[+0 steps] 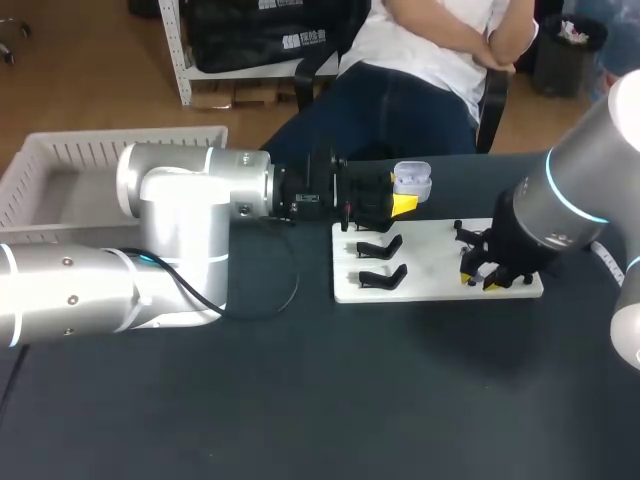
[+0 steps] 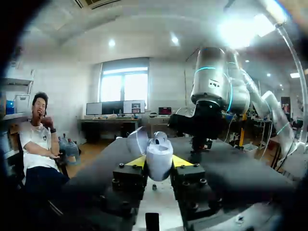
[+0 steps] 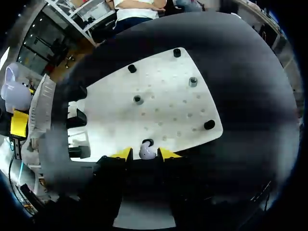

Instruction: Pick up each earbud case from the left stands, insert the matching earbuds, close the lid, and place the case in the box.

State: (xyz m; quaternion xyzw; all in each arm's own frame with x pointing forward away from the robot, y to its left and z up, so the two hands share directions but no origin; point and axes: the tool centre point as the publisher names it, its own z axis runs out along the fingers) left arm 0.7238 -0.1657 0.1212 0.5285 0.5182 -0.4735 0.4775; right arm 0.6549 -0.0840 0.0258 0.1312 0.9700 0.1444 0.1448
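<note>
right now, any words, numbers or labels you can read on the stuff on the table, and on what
No text can be read on anything on the table.
earbud case, held in the left tool: plain, no print showing.
white stand board: no print, only holes and black stands.
white basket: no label showing.
small pale mark on the left arm's wrist: too small to read.

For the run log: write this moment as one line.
left end effector: holding case, lid open | right end effector: at earbud on board
</note>
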